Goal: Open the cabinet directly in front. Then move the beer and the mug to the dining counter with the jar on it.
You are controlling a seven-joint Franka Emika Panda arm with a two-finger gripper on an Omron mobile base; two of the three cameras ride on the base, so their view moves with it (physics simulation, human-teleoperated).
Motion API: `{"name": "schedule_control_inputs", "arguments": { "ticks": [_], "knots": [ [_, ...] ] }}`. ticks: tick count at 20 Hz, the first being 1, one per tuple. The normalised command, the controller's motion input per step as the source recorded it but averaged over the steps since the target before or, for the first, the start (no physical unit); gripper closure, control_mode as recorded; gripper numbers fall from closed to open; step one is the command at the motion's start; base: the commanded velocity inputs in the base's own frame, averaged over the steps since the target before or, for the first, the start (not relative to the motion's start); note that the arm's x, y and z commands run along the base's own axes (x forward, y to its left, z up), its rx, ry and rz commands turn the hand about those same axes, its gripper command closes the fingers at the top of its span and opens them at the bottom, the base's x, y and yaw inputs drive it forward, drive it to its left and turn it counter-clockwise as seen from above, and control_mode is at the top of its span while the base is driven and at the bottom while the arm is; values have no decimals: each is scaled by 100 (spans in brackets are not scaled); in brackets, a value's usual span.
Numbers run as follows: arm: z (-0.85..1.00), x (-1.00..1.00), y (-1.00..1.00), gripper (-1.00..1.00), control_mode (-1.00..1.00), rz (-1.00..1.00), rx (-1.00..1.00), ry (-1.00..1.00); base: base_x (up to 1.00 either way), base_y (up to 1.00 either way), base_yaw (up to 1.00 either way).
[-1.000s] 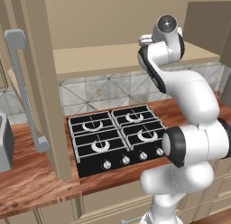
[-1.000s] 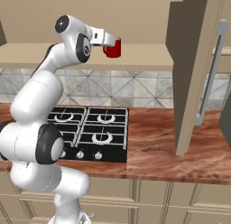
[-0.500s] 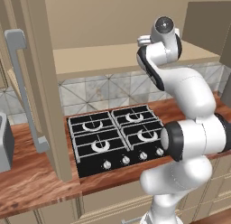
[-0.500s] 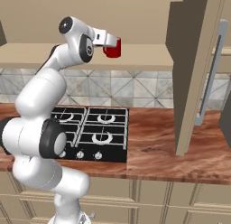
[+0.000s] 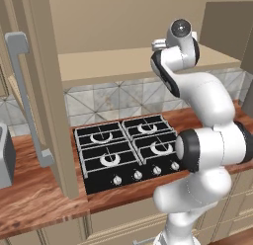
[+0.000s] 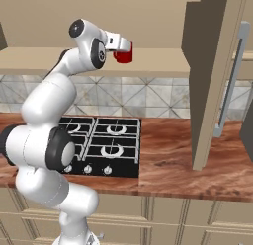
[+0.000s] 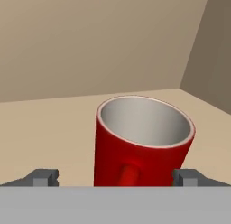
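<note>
cabinet (image 6: 148, 66): Both doors stand wide open. One door (image 5: 44, 91) is at the left in the left base view, the other door (image 6: 212, 76) at the right in the right base view. The top of the cabinet is cut off in both base views.
hob (image 5: 128, 150): Black, on the wood worktop (image 6: 168, 160), under the cabinet. The arm hides part of it.
gripper (image 7: 115, 178): Its jaws are spread wide, one tip on each side of the mug. They do not squeeze it. In the left base view the arm hides the gripper.
mug (image 7: 140, 142): Red, upright on the cabinet shelf (image 7: 49, 128), mouth up. Its handle points to the hand camera. Its bottom is cut off in the hand view.
</note>
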Motion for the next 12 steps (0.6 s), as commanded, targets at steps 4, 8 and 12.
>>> {"name": "schedule_control_inputs", "arguments": {
  "ticks": [4,8,12],
  "knots": [
    [0,13,-2,-100,-100,0,0,0,0,0,0],
    [0,10,0,100,-100,0,0,0,0,0,0],
    [0,0,0,100,-100,0,0,0,0,0,0]
  ]
}}
